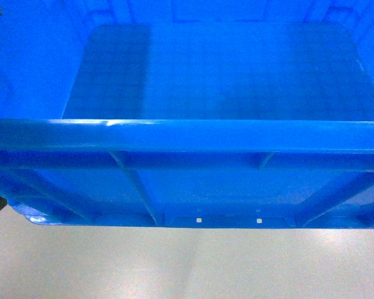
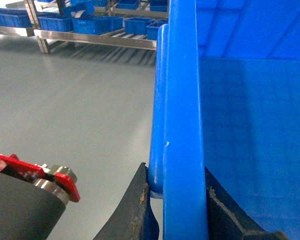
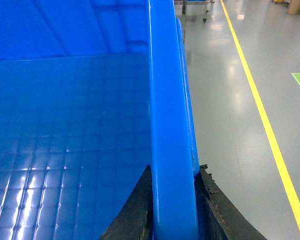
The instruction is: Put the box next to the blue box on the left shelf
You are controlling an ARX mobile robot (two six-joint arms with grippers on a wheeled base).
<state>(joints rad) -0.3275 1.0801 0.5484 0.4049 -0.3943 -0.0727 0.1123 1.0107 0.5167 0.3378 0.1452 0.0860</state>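
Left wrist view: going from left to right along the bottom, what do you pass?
Red bracket → grey floor → outer finger → crate rim → inner finger → crate floor.

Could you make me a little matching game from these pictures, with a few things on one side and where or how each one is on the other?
Things:
1. box
2. left tool
3. yellow line
4. small blue bins

Places or states:
A. painted on the grey floor, right of the box
B. on the distant metal racks
C. empty, carried above the floor, filling the head view
D. clamped over the box's left rim, one finger outside, one inside

Pairs: 1-C, 2-D, 3-A, 4-B

The right tool grips the opposite rim the same way.
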